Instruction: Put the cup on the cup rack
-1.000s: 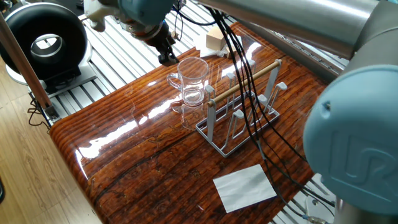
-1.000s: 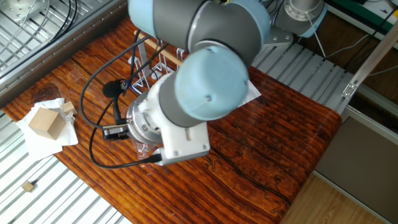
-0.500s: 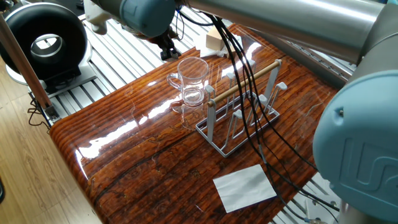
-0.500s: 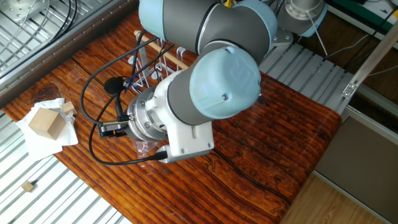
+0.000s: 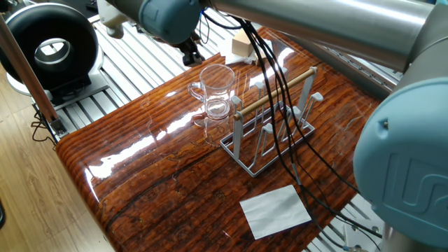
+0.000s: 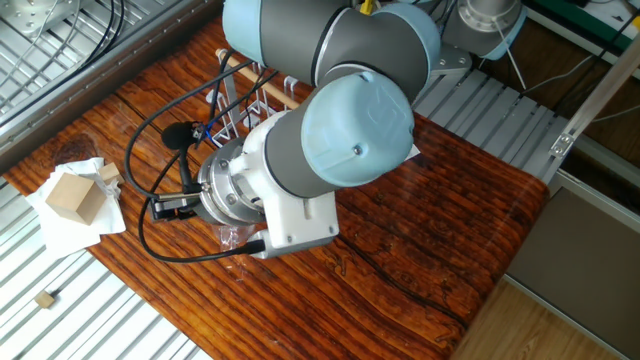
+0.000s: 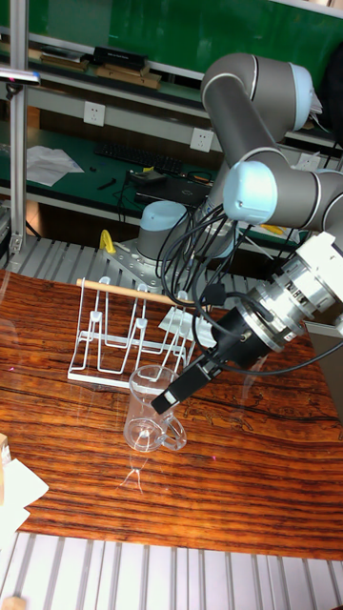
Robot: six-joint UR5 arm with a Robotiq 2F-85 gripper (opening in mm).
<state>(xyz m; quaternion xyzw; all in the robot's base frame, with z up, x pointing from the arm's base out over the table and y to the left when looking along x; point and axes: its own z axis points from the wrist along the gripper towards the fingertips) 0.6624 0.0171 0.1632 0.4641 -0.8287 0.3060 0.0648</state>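
Cup (image 5: 218,91) upright on the table (image 5: 140,175), mouth up, handle turned away from the rack (image 5: 241,155). Stands just beside the rack's near end, not on any peg. Unmoved across the last second, same spot and same tilt in both fixed views.

Gripper (image 5: 190,54) now a little further from the cup than a second ago: then close behind the rim, now drawn back toward the table's far edge. Clear gap to the glass in one fixed view. In the tall view, gripper (image 7: 170,398) tip overlaps the cup (image 7: 152,412) rim in the picture, but contact cannot be confirmed. Hidden behind the wrist in the other fixed view.

Jaws: apart. Nothing held between them.

Probably a re-aim and not a grasp, so no progress on the task itself. Still to come: closing on the cup, lifting, turning it over, lowering onto a peg. Main risks judged: slippery glass, and cables trailing close over the rack's wooden rod (image 5: 276,94).
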